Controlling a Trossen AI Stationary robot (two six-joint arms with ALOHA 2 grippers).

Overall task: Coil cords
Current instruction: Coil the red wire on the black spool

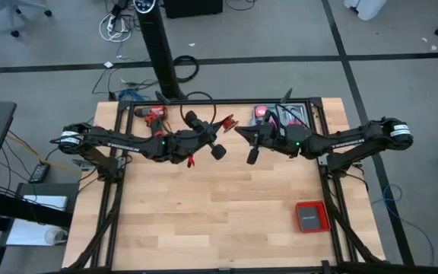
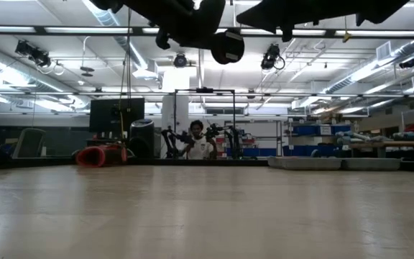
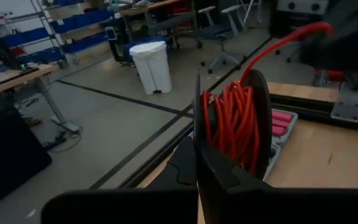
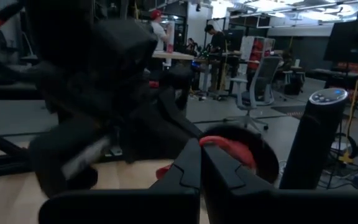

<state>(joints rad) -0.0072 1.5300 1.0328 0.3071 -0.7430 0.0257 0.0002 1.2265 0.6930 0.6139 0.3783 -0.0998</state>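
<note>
While wound on a spool [image 3: 261, 118], red cord [image 3: 232, 121], tray [image 3: 284, 134] beside

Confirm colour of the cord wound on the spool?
Red; the cord is wound on a dark spool, clearest in the left wrist view.

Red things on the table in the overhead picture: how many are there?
4 at least: a red drill at the far left edge, a red spool near the middle, a tray's red pieces far right, a red box near right. More may hide under the arms.
</note>
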